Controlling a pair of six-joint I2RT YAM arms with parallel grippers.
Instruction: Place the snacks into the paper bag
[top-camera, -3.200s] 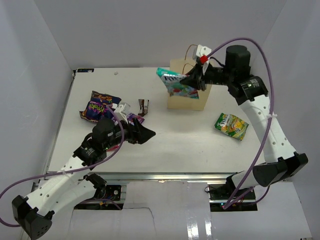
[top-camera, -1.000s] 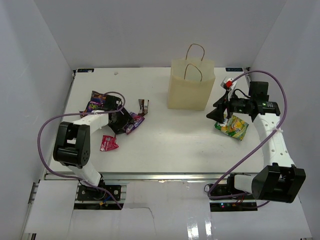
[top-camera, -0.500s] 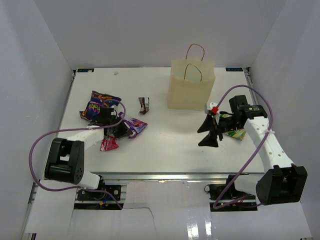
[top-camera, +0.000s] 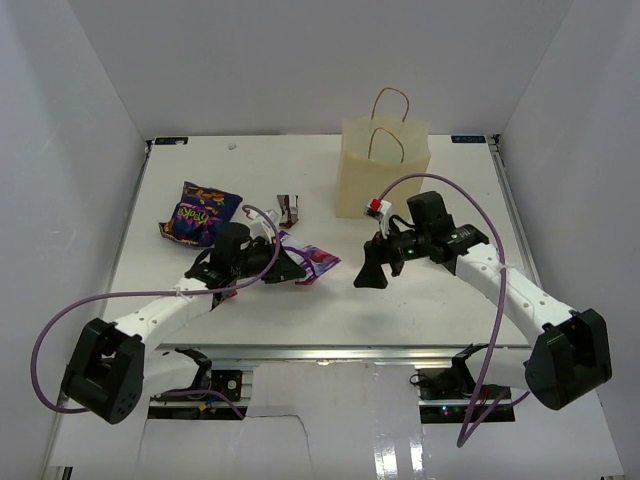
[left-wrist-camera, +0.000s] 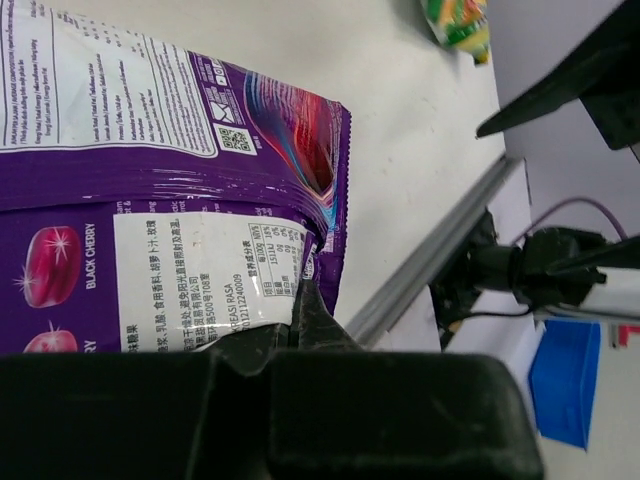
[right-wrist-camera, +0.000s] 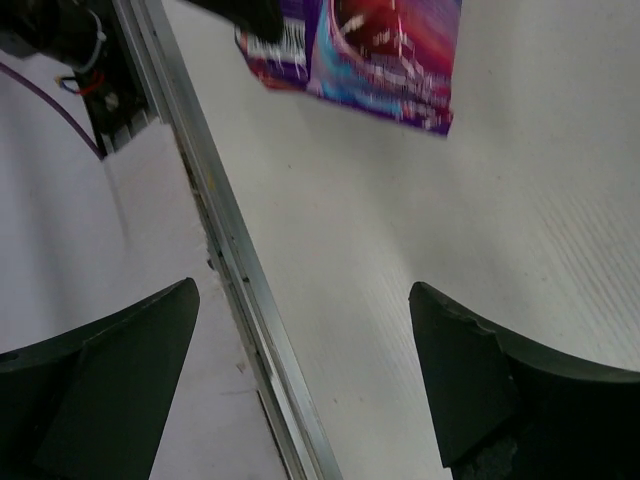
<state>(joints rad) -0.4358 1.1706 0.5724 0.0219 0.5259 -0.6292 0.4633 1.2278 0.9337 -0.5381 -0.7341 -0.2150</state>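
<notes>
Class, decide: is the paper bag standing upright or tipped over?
Upright. The paper bag stands on its base, with both loop handles rising above its top edge.

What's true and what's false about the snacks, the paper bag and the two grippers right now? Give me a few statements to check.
1. The left gripper holds a purple packet. True.
2. The right gripper grips a snack. False: its fingers are spread with nothing between them.
3. The paper bag stands upright. True.
4. The dark blue bag is inside the paper bag. False: it lies on the table, off to the paper bag's left.
</notes>
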